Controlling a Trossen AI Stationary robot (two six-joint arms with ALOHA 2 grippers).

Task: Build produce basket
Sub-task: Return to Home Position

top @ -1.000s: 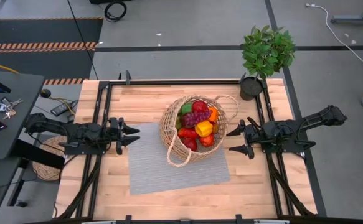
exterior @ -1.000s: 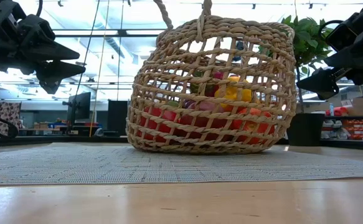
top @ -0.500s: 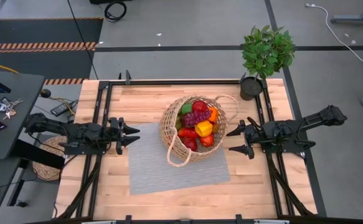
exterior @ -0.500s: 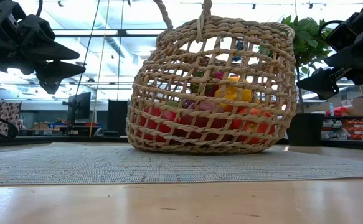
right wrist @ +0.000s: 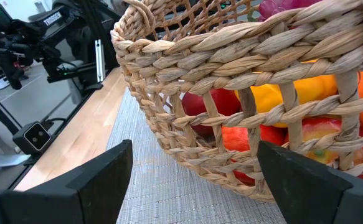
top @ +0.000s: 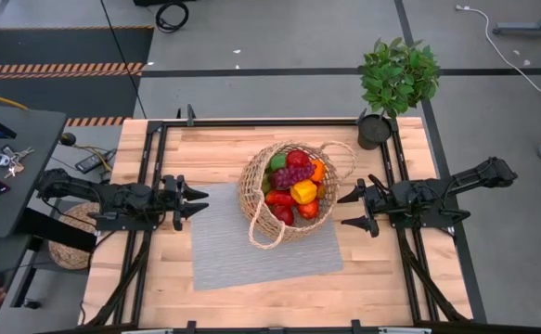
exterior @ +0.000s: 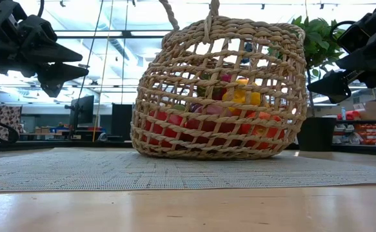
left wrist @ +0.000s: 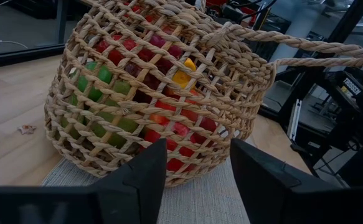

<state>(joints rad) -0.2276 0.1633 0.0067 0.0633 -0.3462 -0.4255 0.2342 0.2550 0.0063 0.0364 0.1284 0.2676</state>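
High view: basket (top: 248, 188) sits at centre of the worktop (top: 214, 148), on the 1 o'clock part of a grey mat (top: 242, 246). The produce (top: 293, 186) is all inside it, heaped to a little over half its height: purple grapes on top, yellow pepper, red and green pieces beneath.

Left arm (top: 131, 199) at 9 o'clock of the basket, jaws about half open, holding nothing. Right arm (top: 418, 197) at 3 o'clock, jaws wide and empty. Both point at the basket, clear of it. Judged: filling done, arms parked or nearly so.

Materials: basket is open-weave wicker, rough twisted strands, rounded wall, two thin loop handles, one at 7 o'clock and one at 1 o'clock. Fruit looks smooth, glossy, rounded. Mat is a fine flat weave. Worktop is pale wood planks. Leafy potted plant (top: 398, 74) at 1 o'clock, by the corner.

Risks, as judgement:
- A jaw tip could catch in the weave or a handle, since both stand at wall height; the light basket would drag or tip.
- Top pieces are round and slick; a jolt could roll them out.
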